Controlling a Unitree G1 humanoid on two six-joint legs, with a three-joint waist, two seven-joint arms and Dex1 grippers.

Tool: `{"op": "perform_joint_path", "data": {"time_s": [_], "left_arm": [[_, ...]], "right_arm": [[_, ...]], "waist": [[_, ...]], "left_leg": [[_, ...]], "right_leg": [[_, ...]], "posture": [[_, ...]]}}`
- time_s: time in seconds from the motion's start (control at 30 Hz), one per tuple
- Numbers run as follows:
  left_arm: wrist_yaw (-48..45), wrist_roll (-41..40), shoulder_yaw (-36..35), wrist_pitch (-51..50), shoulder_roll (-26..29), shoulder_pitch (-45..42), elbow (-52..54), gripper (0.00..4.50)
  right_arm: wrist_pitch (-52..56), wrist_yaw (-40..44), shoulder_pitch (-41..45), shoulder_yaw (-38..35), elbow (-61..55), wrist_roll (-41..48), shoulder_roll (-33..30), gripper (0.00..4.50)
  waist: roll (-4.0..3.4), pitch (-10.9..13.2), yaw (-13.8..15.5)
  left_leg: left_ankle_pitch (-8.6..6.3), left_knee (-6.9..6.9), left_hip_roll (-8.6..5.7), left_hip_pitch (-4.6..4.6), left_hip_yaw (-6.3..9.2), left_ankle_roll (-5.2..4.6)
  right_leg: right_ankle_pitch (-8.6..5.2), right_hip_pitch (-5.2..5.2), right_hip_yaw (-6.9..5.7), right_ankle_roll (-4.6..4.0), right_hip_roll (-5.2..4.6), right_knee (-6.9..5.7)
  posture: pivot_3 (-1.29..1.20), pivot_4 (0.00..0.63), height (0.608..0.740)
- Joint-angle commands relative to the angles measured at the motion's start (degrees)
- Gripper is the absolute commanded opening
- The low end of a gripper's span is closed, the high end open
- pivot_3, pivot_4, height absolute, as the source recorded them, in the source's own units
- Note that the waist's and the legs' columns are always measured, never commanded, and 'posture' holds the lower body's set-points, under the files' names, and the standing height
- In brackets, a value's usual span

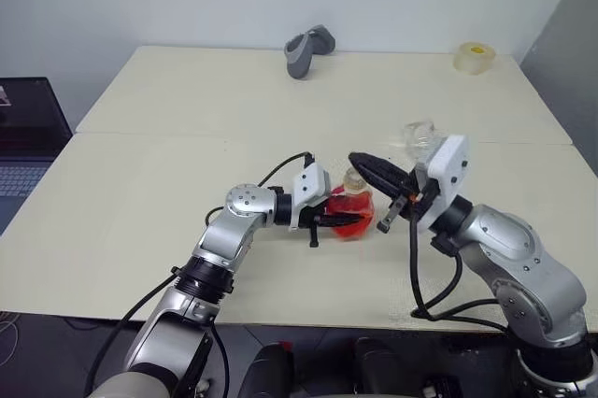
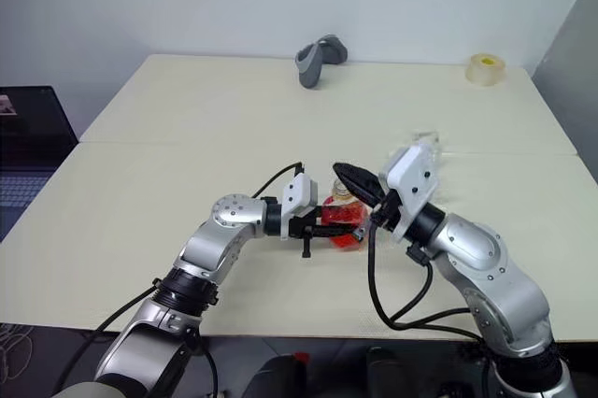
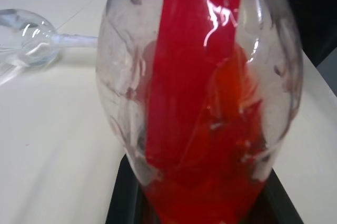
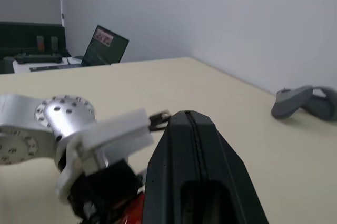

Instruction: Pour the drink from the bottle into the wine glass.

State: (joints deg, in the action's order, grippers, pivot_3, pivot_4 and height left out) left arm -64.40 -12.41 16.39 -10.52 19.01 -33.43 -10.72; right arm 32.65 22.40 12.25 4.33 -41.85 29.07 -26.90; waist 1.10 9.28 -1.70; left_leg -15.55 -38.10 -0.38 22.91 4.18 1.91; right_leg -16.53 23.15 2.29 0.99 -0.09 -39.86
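**Claws shut: left on the bottle, right closed and empty above the neck**

Left gripper (image 1: 329, 220) is clamped on the round belly of the bottle (image 1: 355, 209), which is held off the table (image 1: 168, 155) between its fingers. From the left wrist view the two black fingers sit low on either side of the clear wall, and the drink (image 3: 205, 145) fills the lower part of the body with a broad red band rising toward the neck.

I judge the bottle light and a little springy: thin plastic that would dent under a hard squeeze, smooth enough to turn in the fingers once tipped. The belly, where it is held now, looks the soundest place to grip, since the neck is narrow and has to be free for pouring. Whether a cap sits on the neck I cannot tell.

Right gripper (image 1: 374, 172), to the right of the left one, hovers just above and beside the bottle's neck with its fingers pressed together into one black wedge, holding nothing.

Beyond that claw and further right is the wine glass (image 1: 418, 139), partly hidden by the wrist. In the left wrist view it appears to lie on its side, bowl and stem level with the table, and it looks empty. It is thin and fragile, likely to roll, and I think it is best taken by the stem and stood up before any pouring.
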Motion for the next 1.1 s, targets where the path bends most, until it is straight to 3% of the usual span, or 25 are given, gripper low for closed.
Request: {"op": "perform_joint_path", "data": {"time_s": [0.03, 0.2, 0.67, 1.1], "left_arm": [[1.52, -3.19, -4.16, -1.93, 0.51, -0.66, 4.57, 0.71], [5.02, -1.96, -6.0, 0.65, -0.66, -1.47, -0.01, 0.71], [10.25, -0.82, -8.42, 3.41, -0.92, -3.46, -4.18, 0.71], [19.0, 1.97, -12.21, 9.97, -1.56, -6.79, -12.75, 0.71]], "right_arm": [[2.77, -1.58, -4.66, -5.59, -3.9, 5.06, 0.33, 0.0], [4.13, 1.97, -3.93, -6.66, -2.14, 5.45, -3.91, 0.0], [4.67, 3.9, -3.34, -2.41, -1.82, 3.28, -5.2, 0.0], [7.19, 5.09, -2.11, -3.28, -3.26, 6.79, -5.95, 0.0]], "waist": [[-0.01, 0.0, 0.02], [-0.01, 0.0, -0.04], [0.0, 0.0, 0.04], [0.01, 0.01, 0.05]], "left_leg": [[0.0, 0.0, 0.01, 0.01, -0.02, 0.0], [0.0, -0.03, -0.01, -0.07, -0.05, 0.0], [0.0, 0.0, -0.01, -0.02, -0.02, 0.0], [0.0, 0.0, -0.01, -0.01, 0.0, 0.0]], "right_leg": [[0.0, 0.01, 0.03, 0.0, 0.0, -0.02], [0.0, -0.02, 0.04, 0.0, 0.0, -0.05], [0.0, -0.01, 0.0, 0.0, 0.02, -0.01], [0.0, -0.01, -0.02, 0.0, 0.01, 0.0]], "posture": [[0.0, 0.15, 0.74], [0.0, 0.15, 0.74], [0.0, 0.15, 0.74], [0.0, 0.15, 0.74]]}}
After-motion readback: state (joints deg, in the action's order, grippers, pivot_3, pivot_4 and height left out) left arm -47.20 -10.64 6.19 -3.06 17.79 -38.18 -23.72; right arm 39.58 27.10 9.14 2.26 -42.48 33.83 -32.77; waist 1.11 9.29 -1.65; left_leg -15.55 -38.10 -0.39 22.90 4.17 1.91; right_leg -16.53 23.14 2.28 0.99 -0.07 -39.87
